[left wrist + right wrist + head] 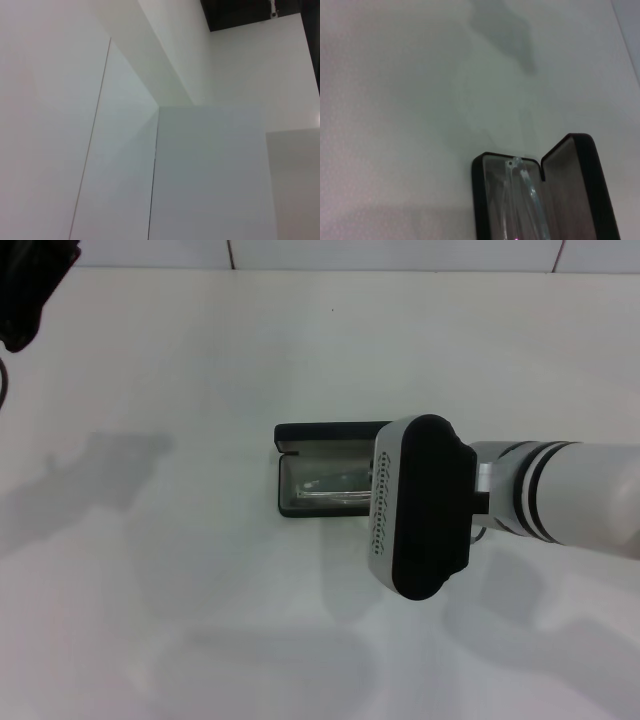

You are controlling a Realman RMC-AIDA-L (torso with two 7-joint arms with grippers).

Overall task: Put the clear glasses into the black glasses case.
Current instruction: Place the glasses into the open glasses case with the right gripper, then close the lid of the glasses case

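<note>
On the plain white desk (200, 360) we see the black rectangular hard-shell glasses case (325, 469) lying open near the middle, its lid raised along the far edge and its grey-lined tray facing up. Inside the tray lie the clear, nearly colourless plastic glasses (335, 488), stretched along the length of the case; only faint glints of the frame show in the head view. In the right wrist view the same case (590, 190) shows its lid standing up at an angle beside the tray, and the transparent glasses (522, 187) rest within the tray's walls, one clear arm running along the lining.

Our right arm reaches in from the right side, and its large black-and-silver wrist housing (422, 506) hangs directly over the right end of the case, covering that end from the head camera. The right gripper itself is hidden beneath this housing, so we cannot tell how its jaws stand or whether they have hold of anything.

Our left arm (30, 290) is only a dark shape at the far left corner of the head view, well apart from the case. Its wrist camera faces pale wall panels (210, 170), and we cannot see its jaws at all.
</note>
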